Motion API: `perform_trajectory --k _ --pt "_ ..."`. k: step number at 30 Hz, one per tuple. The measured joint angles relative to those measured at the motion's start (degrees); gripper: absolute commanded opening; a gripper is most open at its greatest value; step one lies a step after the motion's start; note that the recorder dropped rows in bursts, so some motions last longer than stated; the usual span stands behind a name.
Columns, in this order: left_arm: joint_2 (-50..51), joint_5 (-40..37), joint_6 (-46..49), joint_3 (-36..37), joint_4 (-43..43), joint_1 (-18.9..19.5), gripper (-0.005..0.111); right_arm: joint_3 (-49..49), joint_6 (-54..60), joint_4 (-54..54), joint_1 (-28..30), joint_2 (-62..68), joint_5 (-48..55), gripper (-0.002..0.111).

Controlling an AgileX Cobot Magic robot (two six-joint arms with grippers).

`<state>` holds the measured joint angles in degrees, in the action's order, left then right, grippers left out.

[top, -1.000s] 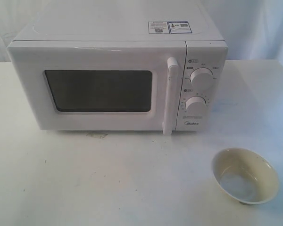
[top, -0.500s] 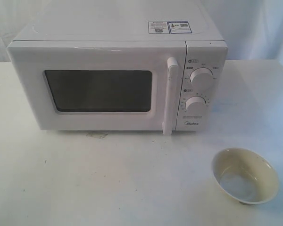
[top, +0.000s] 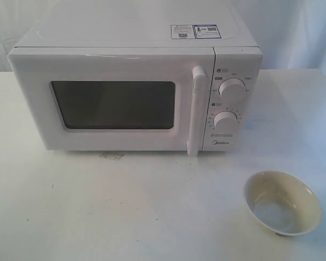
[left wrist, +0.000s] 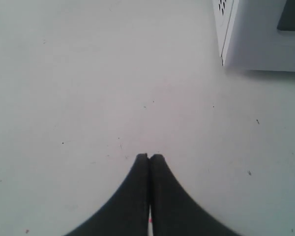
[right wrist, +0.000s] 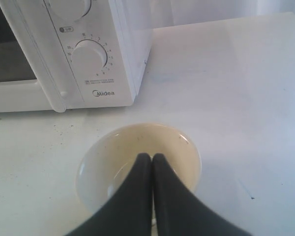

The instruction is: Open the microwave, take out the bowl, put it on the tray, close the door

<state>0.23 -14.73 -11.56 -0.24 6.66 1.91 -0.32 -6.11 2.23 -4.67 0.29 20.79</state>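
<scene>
Bowl out of the oven, upright and empty on the surface near its front right corner, well apart from the microwave. Microwave at the back edge of the surface, about mid-width, with door shut flush, bar handle free of any grip, two knobs on the right panel. No tray to be seen in any view; bowl apparently straight on the bare surface. Above the bowl's inside, in the right wrist view, right gripper clenched, jaws pressed together, grasping nothing; whether touching the bowl, impossible to tell. Over bare surface beside the microwave's lower front corner, left gripper likewise clenched and empty. Neither gripper in the exterior view. Judging by the layout: opening, taking out and closing seemingly done, nothing of them left to do; only the tray step open, and not confirmable with no tray in sight.
</scene>
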Motion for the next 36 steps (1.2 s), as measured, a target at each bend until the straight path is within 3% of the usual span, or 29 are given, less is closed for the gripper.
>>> perform_trajectory --k 36 --pt "0.00 0.00 4.90 0.00 0.22 0.00 0.000 0.00 0.00 0.00 0.00 0.00 0.00 0.000"
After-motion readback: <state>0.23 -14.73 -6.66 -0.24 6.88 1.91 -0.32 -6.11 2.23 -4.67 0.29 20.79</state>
